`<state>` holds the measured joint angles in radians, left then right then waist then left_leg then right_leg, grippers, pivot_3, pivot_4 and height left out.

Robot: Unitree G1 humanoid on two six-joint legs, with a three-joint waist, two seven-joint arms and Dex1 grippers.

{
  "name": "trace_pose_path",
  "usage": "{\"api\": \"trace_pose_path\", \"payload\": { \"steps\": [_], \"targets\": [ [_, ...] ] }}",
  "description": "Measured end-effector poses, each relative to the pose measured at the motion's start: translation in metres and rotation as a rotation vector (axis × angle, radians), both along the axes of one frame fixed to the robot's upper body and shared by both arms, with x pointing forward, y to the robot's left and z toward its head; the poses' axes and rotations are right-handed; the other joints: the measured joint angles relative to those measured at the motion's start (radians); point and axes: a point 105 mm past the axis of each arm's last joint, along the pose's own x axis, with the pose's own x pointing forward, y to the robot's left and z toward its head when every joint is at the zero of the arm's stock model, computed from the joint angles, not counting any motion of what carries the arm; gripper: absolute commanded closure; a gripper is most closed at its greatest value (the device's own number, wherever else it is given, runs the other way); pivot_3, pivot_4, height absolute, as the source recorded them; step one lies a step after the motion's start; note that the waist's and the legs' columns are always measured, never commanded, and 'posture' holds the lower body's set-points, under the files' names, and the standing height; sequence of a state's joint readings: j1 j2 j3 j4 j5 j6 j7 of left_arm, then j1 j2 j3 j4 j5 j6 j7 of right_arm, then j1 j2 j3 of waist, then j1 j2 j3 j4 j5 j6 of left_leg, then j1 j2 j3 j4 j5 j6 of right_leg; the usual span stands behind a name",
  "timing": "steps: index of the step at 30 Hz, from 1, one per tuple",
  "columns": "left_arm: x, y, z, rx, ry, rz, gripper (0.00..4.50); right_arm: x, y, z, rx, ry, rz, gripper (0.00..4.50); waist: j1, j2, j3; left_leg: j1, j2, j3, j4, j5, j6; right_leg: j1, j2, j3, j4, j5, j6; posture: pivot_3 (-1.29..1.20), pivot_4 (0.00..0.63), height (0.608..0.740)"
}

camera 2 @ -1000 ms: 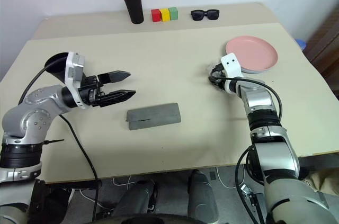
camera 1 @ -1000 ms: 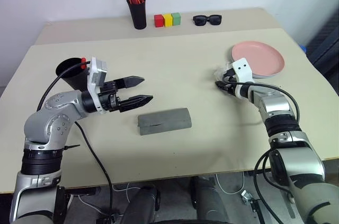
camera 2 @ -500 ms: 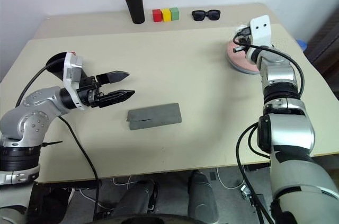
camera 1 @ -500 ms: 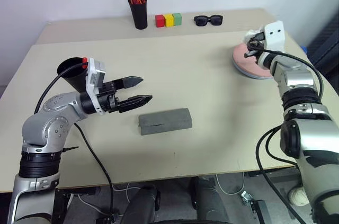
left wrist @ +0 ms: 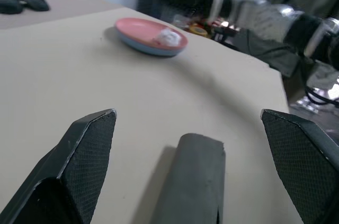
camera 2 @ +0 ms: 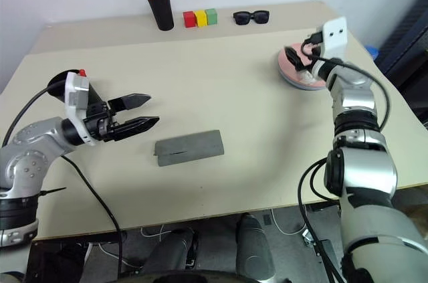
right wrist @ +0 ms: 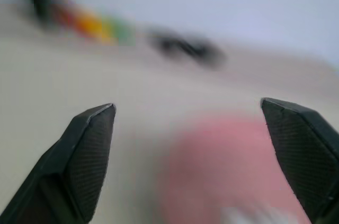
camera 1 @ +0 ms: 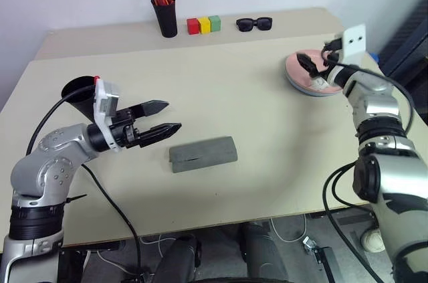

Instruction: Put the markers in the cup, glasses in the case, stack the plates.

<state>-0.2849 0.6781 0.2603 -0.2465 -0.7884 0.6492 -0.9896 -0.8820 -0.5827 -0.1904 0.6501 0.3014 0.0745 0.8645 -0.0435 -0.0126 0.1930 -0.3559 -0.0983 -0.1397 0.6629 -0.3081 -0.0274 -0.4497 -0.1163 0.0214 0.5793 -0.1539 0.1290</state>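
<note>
While the head views show the pink plate (camera 1: pixel 314 74) stacked on the blue one at the beige desk (camera 1: pixel 227 96) right edge, the case (camera 1: pixel 202 153) lies shut mid-desk and the cup (camera 1: pixel 77 92) stands left. Left wrist view: left claw (left wrist: pixel 193 166) wide, empty, case ahead. Right wrist view: right claw (right wrist: pixel 190 150) wide, empty above the plate; glasses and markers show blurred near the top.

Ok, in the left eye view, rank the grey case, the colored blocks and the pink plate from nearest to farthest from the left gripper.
From the left gripper:
1. Grey case, just beside and below its fingertips, mid-table.
2. Colored blocks, on the far shelf, near the wall.
3. Pink plate, across the table on the right, under the right gripper.
</note>
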Motion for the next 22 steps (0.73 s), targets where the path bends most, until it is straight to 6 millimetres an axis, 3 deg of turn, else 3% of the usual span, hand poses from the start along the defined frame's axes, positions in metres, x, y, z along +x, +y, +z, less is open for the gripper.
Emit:
{"api": "trace_pose_path", "payload": {
  "steps": [3, 5, 10, 16, 22],
  "targets": [
    [-0.005, 0.010, -0.004, 0.018, -0.003, 0.029, 0.00, -0.053, 0.031, -0.033, -0.036, 0.125, 0.302, 0.06, 0.015, 0.001, 0.001, 0.000, 0.000, 0.000, 0.001, -0.002, 0.003, 0.000, 0.000, 0.000, 0.000, 0.000, 0.000, 0.00, 0.150, 0.740],
    [-0.005, 0.016, -0.005, 0.028, -0.006, 0.052, 0.00, -0.084, 0.042, -0.046, -0.068, 0.208, 0.428, 0.06, 0.026, 0.003, 0.002, 0.000, 0.000, 0.001, 0.002, -0.003, 0.005, 0.000, -0.001, 0.001, 0.000, 0.000, 0.000, 0.00, 0.150, 0.740],
    [-0.006, 0.020, -0.007, 0.049, -0.010, 0.037, 0.00, -0.129, 0.053, -0.031, -0.152, 0.230, 0.568, 0.06, 0.030, 0.001, 0.001, 0.007, 0.003, 0.003, 0.003, -0.003, 0.004, 0.007, 0.002, 0.001, -0.001, 0.000, 0.000, 0.00, 0.150, 0.740],
    [0.000, 0.033, -0.016, 0.077, -0.012, 0.065, 0.00, -0.142, 0.051, -0.052, -0.155, 0.323, 0.536, 0.06, 0.031, 0.001, 0.000, 0.006, 0.003, 0.004, 0.003, -0.003, 0.004, 0.006, 0.002, 0.001, -0.001, 0.000, 0.000, 0.00, 0.150, 0.740],
    [0.002, 0.031, -0.017, 0.068, -0.064, 0.076, 0.00, -0.137, 0.049, -0.043, -0.191, 0.299, 0.503, 0.06, 0.033, 0.001, 0.000, 0.006, 0.003, 0.004, 0.003, -0.003, 0.004, 0.006, 0.002, 0.001, -0.001, 0.000, -0.001, 0.00, 0.150, 0.740]
  ]
}}
